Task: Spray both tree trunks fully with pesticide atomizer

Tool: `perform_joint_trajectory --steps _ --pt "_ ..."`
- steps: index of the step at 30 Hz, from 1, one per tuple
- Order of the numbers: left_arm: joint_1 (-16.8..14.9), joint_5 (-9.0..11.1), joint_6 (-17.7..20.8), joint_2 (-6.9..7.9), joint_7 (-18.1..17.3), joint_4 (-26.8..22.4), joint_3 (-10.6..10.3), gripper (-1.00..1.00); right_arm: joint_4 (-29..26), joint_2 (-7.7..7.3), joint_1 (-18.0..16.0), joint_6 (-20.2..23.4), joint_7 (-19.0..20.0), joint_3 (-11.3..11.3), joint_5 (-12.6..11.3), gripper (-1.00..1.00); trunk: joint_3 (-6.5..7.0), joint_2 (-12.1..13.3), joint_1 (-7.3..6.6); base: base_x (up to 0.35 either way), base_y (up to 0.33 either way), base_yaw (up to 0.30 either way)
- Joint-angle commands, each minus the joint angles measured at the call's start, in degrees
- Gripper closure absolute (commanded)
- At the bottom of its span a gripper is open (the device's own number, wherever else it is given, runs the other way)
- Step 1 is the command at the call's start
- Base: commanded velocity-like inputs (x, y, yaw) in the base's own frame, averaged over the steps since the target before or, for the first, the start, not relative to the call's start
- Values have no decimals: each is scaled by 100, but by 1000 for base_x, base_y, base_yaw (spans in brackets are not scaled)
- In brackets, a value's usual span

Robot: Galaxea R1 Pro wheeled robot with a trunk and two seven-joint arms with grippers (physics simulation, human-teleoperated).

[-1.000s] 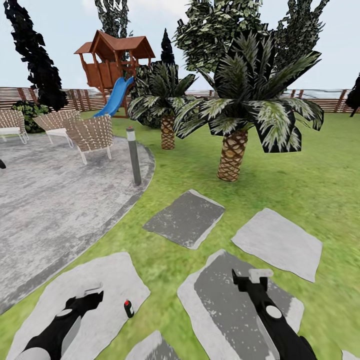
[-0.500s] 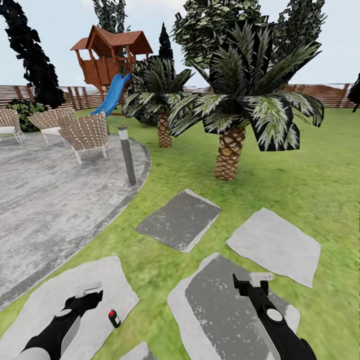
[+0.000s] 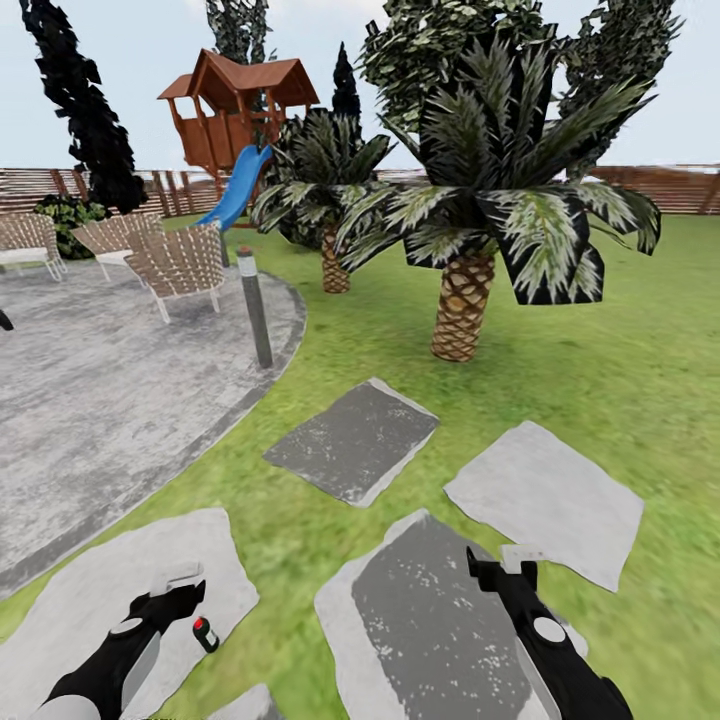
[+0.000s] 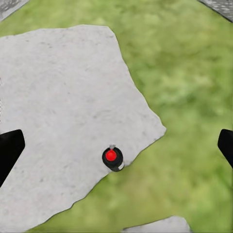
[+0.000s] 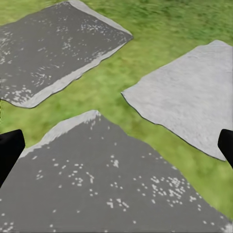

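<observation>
Pale flat stepping stone (image 4: 63, 111) lies under your left gripper (image 3: 178, 584), fingers spread wide; the small dark red-capped atomizer bottle (image 4: 112, 158) stands between them, seemingly at the slab's edge. Your right gripper (image 3: 505, 560) is released too.

Flat, even daylight in all three views, bright, no clear light direction. No cast shadows under the palms (image 3: 463, 300) or chairs (image 3: 178, 265). No glare or hot spots. Grass (image 3: 620, 380) and stone slabs (image 3: 545, 500) look soft and smeared, low-res textures. Foliage edges blocky, jagged. Head view stretched toward its edges, wide-angle. Wrist views slightly blurred overall; pale, washed-out sky (image 3: 140, 50).
</observation>
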Motion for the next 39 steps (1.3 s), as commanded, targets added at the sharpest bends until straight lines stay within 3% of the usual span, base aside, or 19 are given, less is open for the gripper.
perform_joint_trajectory --steps 1,8,28,39 --pt "-4 27 -1 -2 1 -3 -1 -100 0 -1 1 -16 -16 0 0 -100 -9 -2 0 56 -79 193" --pt "-11 -22 3 -9 -11 -16 -37 -100 -17 -1 1 -16 -14 4 -6 -100 -18 -2 0 13 -18 52" --pt "-47 -24 -1 -19 -17 29 -40 -100 -15 -5 -2 -8 -13 -4 -6 -100 -379 -804 439 0 0 1" --pt "-50 -24 -132 -10 -17 43 -44 -100 -23 -7 1 -14 -13 -20 -6 -100 -661 -1245 681 0 0 0"
